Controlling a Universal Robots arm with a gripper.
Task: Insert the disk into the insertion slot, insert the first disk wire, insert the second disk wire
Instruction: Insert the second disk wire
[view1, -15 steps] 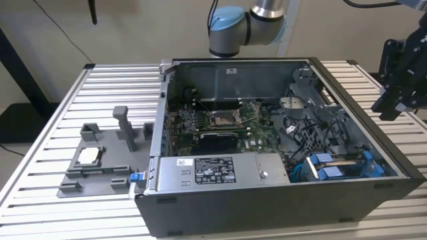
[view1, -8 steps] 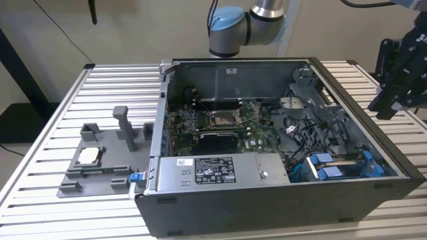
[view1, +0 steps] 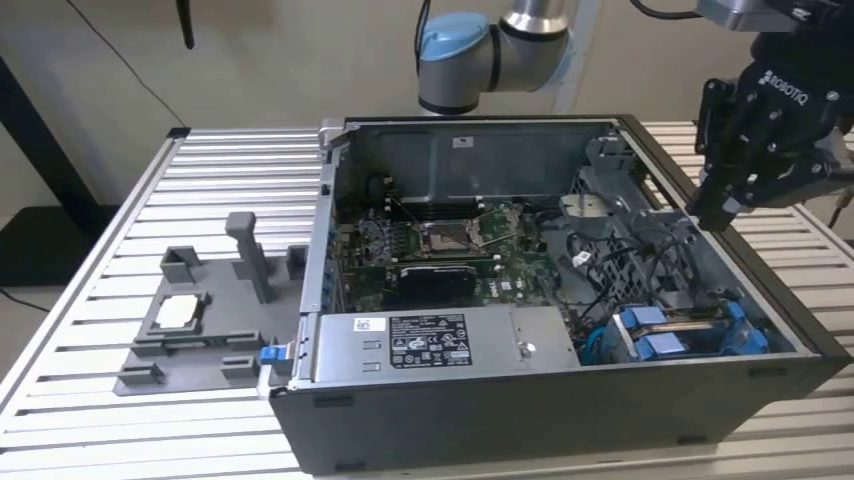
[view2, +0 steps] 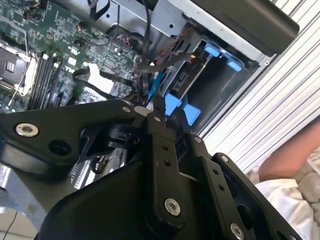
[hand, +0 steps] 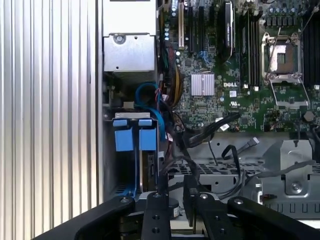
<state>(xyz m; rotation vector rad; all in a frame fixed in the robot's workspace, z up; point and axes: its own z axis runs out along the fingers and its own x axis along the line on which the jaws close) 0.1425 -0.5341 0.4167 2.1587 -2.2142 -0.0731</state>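
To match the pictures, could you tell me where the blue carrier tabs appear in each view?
Exterior view: blue carrier tabs inside the computer case, at the exterior view's right.
First wrist view: tabs beside the slatted table.
Second wrist view: tabs near the table.
Shared landmark: the green motherboard.

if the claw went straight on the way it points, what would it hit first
Most likely the loose black cables just ahead of the claw, over the metal drive cage; depth is unclear.
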